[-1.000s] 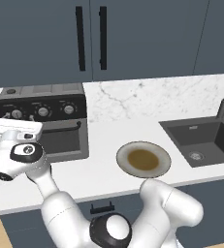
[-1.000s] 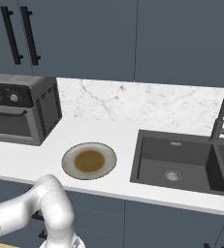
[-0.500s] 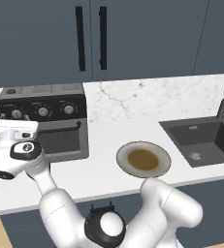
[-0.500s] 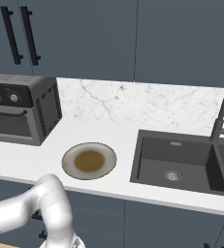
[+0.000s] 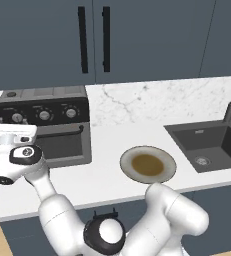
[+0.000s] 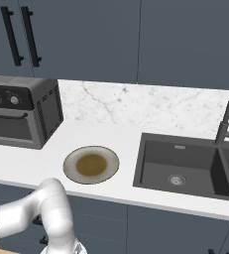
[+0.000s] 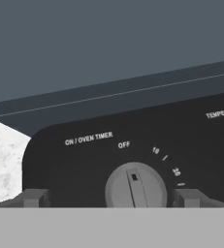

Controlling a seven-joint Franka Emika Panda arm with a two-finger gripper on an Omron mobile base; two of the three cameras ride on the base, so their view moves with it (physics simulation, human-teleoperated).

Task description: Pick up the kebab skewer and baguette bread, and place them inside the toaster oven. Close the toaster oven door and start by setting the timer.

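The toaster oven [image 5: 47,125] stands at the left of the counter, also seen in the right base view [image 6: 24,116]. The toaster oven door [image 5: 62,146] is shut, its black bar handle across the top. My gripper [image 7: 111,197] hovers close in front of the black knob panel, open. Its fingertips [image 7: 33,197] stand on either side of the grey timer knob [image 7: 135,186]. The knob's pointer sits up near the OFF mark. In the left base view my hand [image 5: 11,132] is at the oven's left front. The kebab skewer and the baguette bread are out of view.
A round plate [image 5: 148,164] with a brown centre lies bare on the white counter right of the oven, also in the right base view [image 6: 91,164]. A dark sink [image 6: 185,166] with a black faucet [image 6: 227,116] is further right. Dark cabinets hang above.
My hand has edged slightly to the left in front of the oven's left side. The jaws stay open and nothing else has moved.
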